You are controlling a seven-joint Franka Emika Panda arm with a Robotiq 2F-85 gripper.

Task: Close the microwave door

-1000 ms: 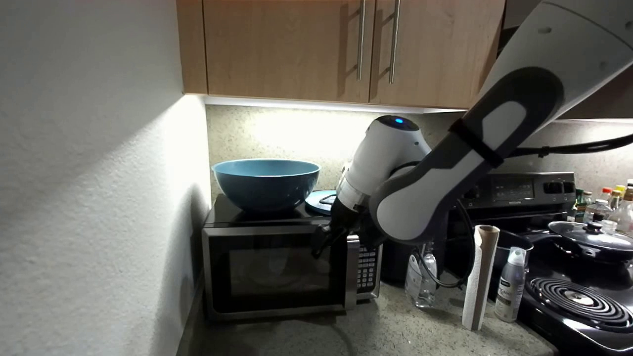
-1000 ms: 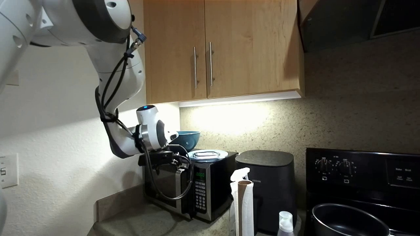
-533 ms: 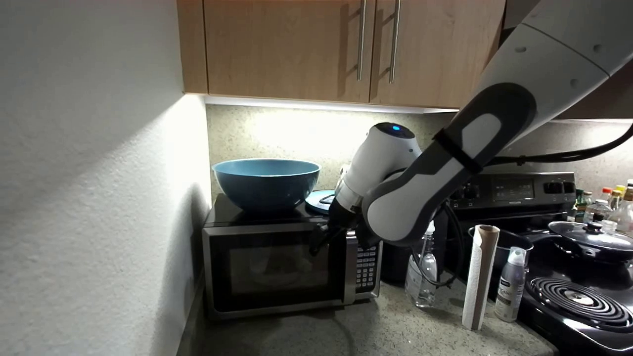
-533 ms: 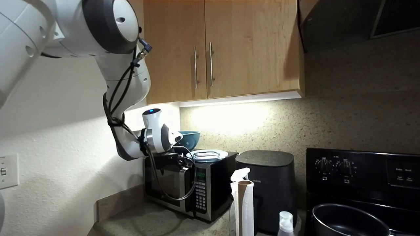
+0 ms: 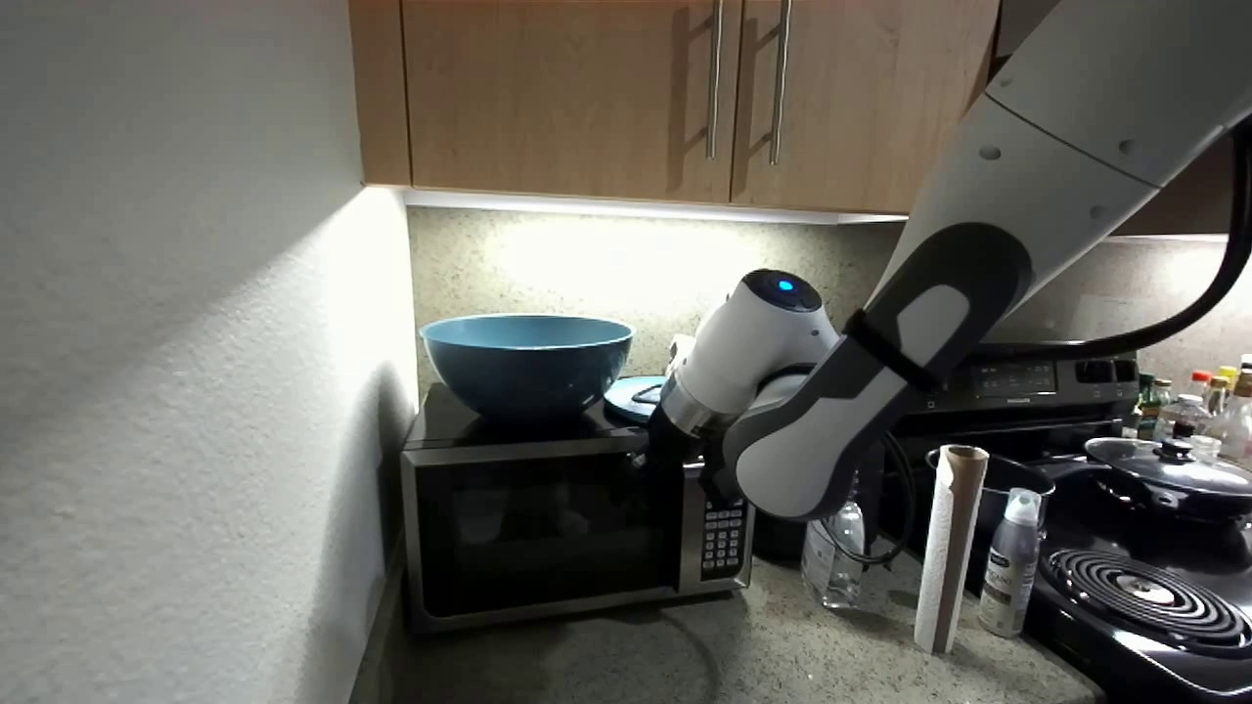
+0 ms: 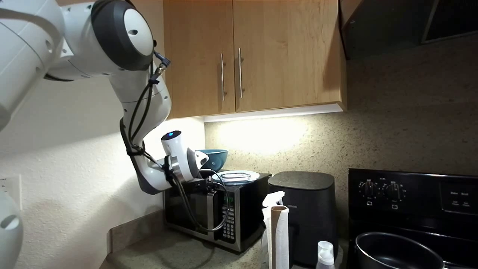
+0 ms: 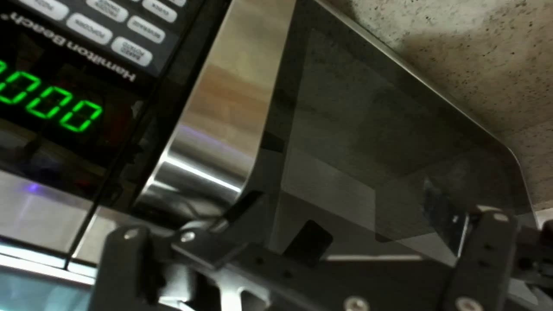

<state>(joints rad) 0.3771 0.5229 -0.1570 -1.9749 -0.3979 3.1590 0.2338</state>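
The microwave door (image 5: 543,548), with its dark glass and silver frame, lies flush or nearly flush with the microwave front in both exterior views (image 6: 186,209). In the wrist view the door (image 7: 367,121) meets the control panel (image 7: 86,73) along a narrow dark seam. Its wide silver handle (image 7: 231,95) stands upright beside that panel. My gripper (image 7: 343,211) is open and holds nothing. One finger is at the top of the handle, touching or very close; the other is spread away over the glass. In an exterior view my gripper (image 5: 653,467) is dark and partly hidden against the door.
A blue bowl (image 5: 528,367) and a light-blue lid (image 6: 236,177) sit on the microwave. A wall stands close on its hinge side. An air fryer (image 6: 301,213), a spray bottle (image 5: 833,557), a paper towel roll (image 5: 951,548) and a stove (image 5: 1144,587) stand on the other side.
The door has swung inward, and the gap beside the control panel has narrowed to a seam. The arm has lowered and pressed in toward the microwave front.
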